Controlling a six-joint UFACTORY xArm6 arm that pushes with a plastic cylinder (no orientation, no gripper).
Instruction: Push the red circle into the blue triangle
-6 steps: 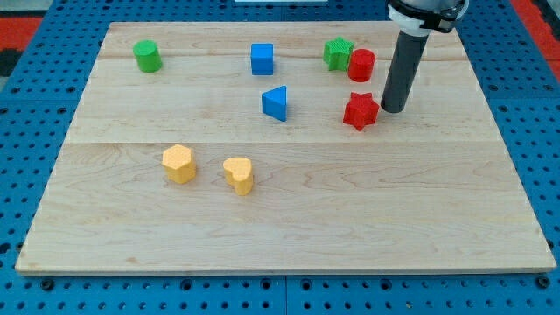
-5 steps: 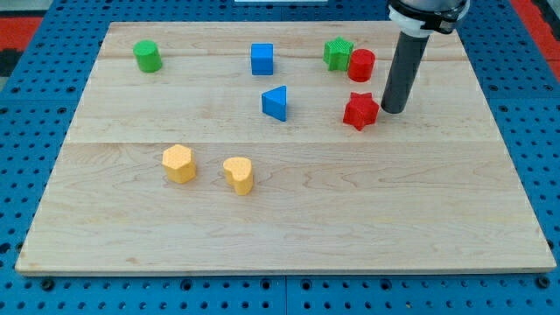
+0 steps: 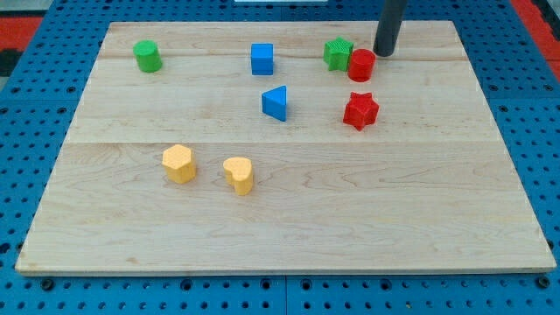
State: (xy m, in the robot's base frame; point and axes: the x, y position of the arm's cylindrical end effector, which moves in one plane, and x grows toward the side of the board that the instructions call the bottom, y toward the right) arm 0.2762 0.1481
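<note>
Red circle block (image 3: 360, 66) unmoved; my tip (image 3: 382, 52) has shifted from red star (image 3: 360, 111) to its upper right, no jaws, blue triangle (image 3: 276, 102) down-left.

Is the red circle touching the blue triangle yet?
No, the red circle sits well to the view's right of the blue triangle.

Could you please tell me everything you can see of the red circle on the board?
The red circle is a short, plain red cylinder that looks like painted wood or plastic, standing upright on its flat end near the top of the wooden board, toward the view's right. Its left side meets, or nearly meets, the green star. My tip sits just to its upper right, very close; contact cannot be confirmed. The red star lies apart below it, and the blue triangle is further to the lower left.
</note>
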